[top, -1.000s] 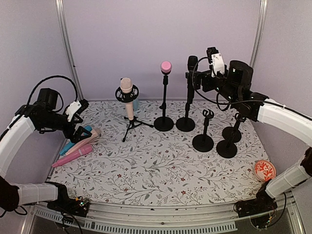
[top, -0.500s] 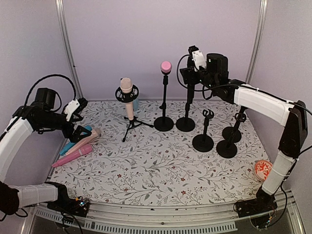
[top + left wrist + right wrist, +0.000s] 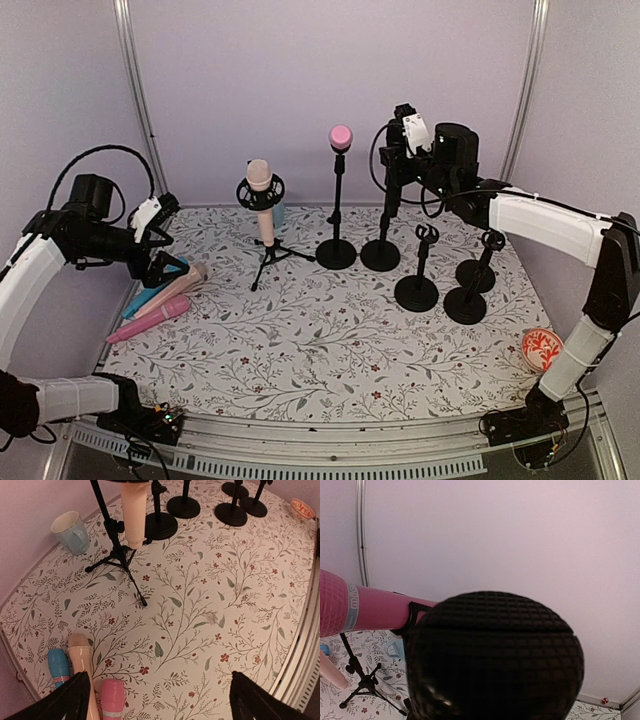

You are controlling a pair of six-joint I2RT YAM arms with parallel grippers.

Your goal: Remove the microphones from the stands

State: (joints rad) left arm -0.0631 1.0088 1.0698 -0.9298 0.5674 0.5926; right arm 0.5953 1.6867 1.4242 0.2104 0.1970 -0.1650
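Forearm [image 3: 545,222] outstretched, right end effector [image 3: 398,137] meets black microphone [image 3: 495,655], grip unclear; left end effector [image 3: 159,680] spread.

Six microphones [image 3: 260,200], six stands [image 3: 416,292], one mug [image 3: 70,530] and one orange disc [image 3: 543,349].

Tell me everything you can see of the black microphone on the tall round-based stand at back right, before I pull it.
The black microphone fills the right wrist view: a rounded head of matte mesh in a square grid, apparently metal, with no damage showing. Its body is hidden. In the top view it sits atop the tall black round-based stand at the back of the table, not yet lifted out. The right gripper is around it, but whether the fingers press it cannot be told.
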